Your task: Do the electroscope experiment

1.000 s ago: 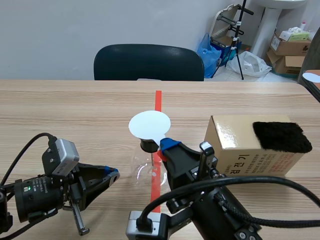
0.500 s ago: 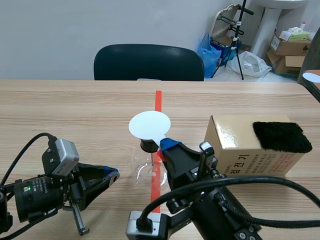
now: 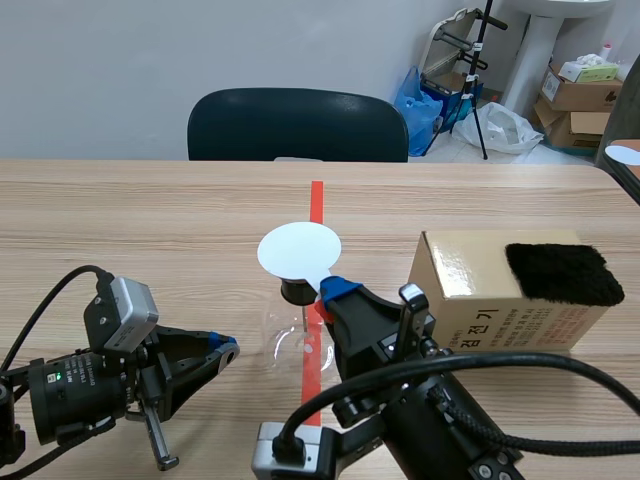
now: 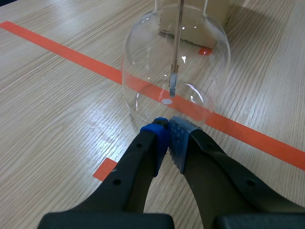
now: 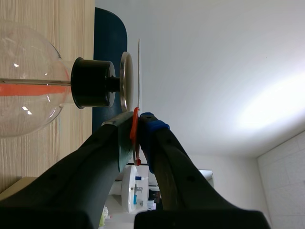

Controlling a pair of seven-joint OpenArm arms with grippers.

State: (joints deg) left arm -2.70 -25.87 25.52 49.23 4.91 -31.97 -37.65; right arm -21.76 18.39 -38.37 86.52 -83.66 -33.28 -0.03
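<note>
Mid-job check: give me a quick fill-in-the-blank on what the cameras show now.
1. The left pincer, facing the clear round glass flask, is ___ on nothing.
2. The right pincer grips the thin white round ___.
3. The black fuzzy cloth lies on the brown cardboard ___.
Missing: shut; disc; box.

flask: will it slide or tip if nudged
The flask is clear glass, probably fragile and light. Its round belly with the black stopper up top suggests it may tip rather than slide, perhaps knocking the disc in the right pincer. Smooth glass would likely slip against the shut left pincer.
</note>
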